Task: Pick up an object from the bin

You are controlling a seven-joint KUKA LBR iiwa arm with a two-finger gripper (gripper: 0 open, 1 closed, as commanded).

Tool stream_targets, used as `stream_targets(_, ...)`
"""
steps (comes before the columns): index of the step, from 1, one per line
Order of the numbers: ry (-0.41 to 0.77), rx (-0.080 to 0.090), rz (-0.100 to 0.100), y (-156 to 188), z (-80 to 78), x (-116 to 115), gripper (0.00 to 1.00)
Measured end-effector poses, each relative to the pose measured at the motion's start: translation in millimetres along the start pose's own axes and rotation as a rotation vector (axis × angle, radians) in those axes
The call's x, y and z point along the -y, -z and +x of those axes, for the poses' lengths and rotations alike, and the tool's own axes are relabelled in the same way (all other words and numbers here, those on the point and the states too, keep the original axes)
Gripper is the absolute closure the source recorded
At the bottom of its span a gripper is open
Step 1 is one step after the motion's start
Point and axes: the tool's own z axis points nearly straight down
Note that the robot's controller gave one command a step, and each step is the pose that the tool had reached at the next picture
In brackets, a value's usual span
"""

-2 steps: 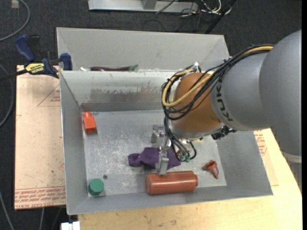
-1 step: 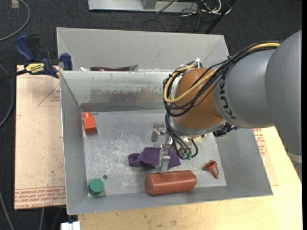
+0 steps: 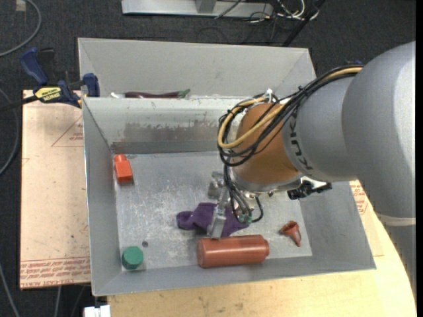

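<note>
Purple crumpled thing (image 3: 196, 217) lay just behind 1 red cylinder (image 3: 232, 251); my gripper (image 3: 221, 218) hung low over it, probably for its graspable folds. I could not tell how wide my jaws stood.

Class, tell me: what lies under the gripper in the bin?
A crumpled purple thing lies under the gripper, mid-bin, just beside a red-brown cylinder. The gripper covers the purple thing's right part, so whether it is grasped cannot be seen.

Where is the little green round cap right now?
In the camera view, the small green round cap lies in the lower-left corner of the grey metal bin, left of the reddish-brown cylinder and below the orange block.
</note>
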Motion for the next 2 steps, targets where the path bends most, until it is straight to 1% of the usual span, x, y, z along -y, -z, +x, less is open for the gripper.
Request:
stream_targets(1,-0.048,-0.005,-0.001,-4.8,20.1,-4.7,1.0)
stream_targets(2,-0.048,-0.005,-0.001,-4.8,20.1,-4.6,1.0)
